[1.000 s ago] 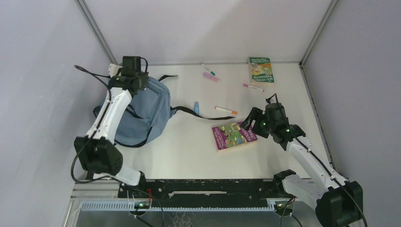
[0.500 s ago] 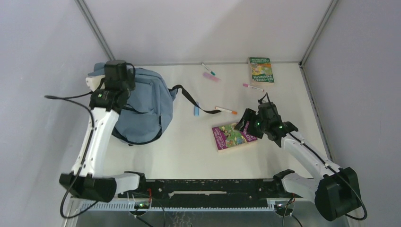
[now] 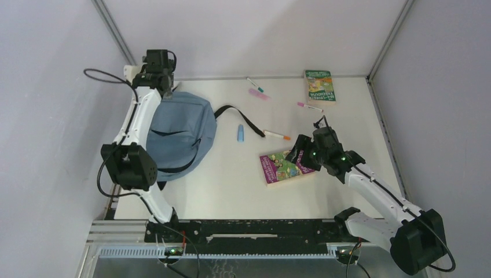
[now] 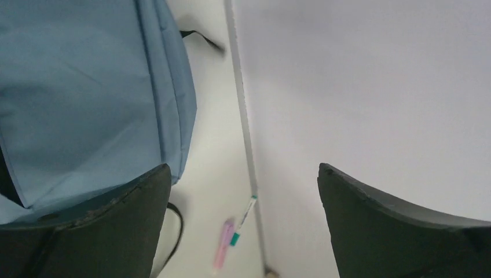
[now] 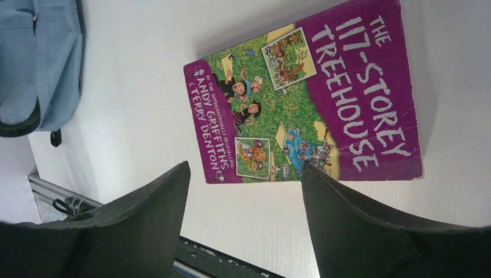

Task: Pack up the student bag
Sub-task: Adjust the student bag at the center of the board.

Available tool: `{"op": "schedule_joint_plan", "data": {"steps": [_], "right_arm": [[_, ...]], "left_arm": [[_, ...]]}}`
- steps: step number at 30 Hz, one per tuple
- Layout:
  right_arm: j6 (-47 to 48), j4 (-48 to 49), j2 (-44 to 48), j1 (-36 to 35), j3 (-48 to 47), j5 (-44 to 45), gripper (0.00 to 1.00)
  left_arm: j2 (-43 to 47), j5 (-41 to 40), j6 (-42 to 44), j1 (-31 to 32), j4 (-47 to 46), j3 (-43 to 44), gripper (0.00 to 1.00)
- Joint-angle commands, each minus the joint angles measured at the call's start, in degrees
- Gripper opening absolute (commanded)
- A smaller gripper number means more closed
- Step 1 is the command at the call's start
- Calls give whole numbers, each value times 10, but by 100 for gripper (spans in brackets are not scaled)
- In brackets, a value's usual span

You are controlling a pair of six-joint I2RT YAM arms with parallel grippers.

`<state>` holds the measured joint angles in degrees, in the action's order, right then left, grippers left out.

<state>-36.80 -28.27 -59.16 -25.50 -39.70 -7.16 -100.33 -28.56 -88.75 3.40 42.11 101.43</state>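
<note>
The slate-blue student bag [image 3: 179, 133] lies flat at the table's left, one black strap [image 3: 237, 116] trailing to the right. My left gripper [image 3: 164, 88] hangs open just beyond the bag's far edge, near the back wall. In the left wrist view the gripper [image 4: 243, 168] holds nothing, with the bag [image 4: 75, 98] at the left. My right gripper [image 3: 298, 155] is open and hovers at the right end of a purple book [image 3: 285, 165] lying flat. In the right wrist view the gripper [image 5: 244, 165] is empty, and the book [image 5: 307, 98] sits just past its tips.
A green book [image 3: 319, 85] lies at the back right. A teal-capped marker [image 3: 255, 85], a pink highlighter [image 3: 259, 94], a pink marker [image 3: 310, 107], an orange marker [image 3: 277, 135] and a small blue item [image 3: 240, 133] are scattered across the middle and back of the table.
My left gripper has opened and let go of the bag, which now lies flat, and the arm has swung toward the back wall. The right gripper has barely moved.
</note>
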Motion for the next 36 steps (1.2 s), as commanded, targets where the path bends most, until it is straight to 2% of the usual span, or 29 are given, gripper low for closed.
{"op": "schedule_joint_plan", "data": {"steps": [1,5,7,10,13,15,17,22,27,29,30,31,33,34,36], "right_arm": [[-13,1,8,-11,-22,20,79],[-14,15,-8,-18,-23,17,79],[-13,25,-20,-19,-23,11,79],[-14,43,-37,-21,-23,2,79],[-12,63,-52,-21,-23,-10,79],[-9,63,-60,-21,-29,-17,79],[-5,63,-68,-22,-35,-19,79],[0,70,-75,-22,-41,-25,79],[11,64,-76,-22,-41,-27,79],[15,64,-78,-22,-41,-27,79],[16,64,-78,-21,-41,-28,79],[17,64,-79,-21,-41,-30,79],[19,66,-81,-20,-41,-35,79],[20,67,-80,-20,-41,-37,79],[20,66,-78,-18,-41,-39,79]], "left_arm": [[24,29,253,23,-49,52,100],[108,97,470,50,-173,-80,100],[149,133,546,67,-192,-146,100],[178,114,632,103,-133,-200,95],[183,78,690,151,-61,-241,94],[179,66,696,173,-13,-261,94],[178,101,679,185,10,-296,94],[154,100,631,206,-14,-400,95],[85,72,602,209,-18,-429,89],[60,46,585,209,-20,-426,79],[49,39,575,209,-20,-421,69],[41,35,562,209,-21,-416,56],[29,39,549,209,-15,-398,8],[28,48,540,209,-10,-386,1],[45,80,517,208,-8,-367,0]]}}
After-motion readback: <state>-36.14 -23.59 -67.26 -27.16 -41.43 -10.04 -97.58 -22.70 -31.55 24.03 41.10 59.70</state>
